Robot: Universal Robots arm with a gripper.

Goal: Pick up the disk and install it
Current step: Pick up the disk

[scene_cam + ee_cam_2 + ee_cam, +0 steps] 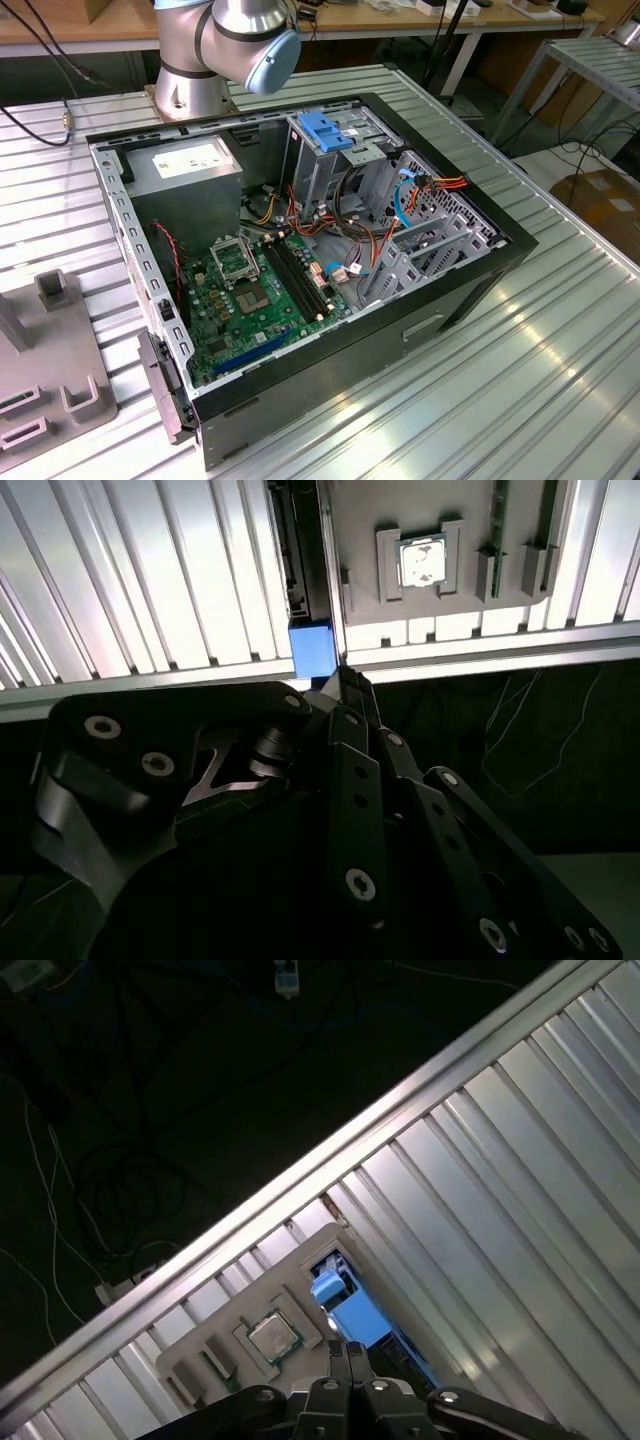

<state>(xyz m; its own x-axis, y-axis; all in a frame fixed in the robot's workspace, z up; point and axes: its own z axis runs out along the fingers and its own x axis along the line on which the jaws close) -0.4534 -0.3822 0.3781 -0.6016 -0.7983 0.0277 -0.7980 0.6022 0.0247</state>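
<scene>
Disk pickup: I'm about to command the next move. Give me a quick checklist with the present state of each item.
1. Disk found: ok. The disk sits at the edge of the grey fixture, its blue bracket toward the pincer, in both wrist views.
2. Pincer at the disk: ok. The pincer is right by the blue bracket.
3. Pincer open for a grasp: not ok. Its tips are together.
4. Contact with the disk: cannot tell.
5. Case accessible: ok. The computer case lies open, side panel off.
6. Free slot in the drive cage: cannot tell.
</scene>
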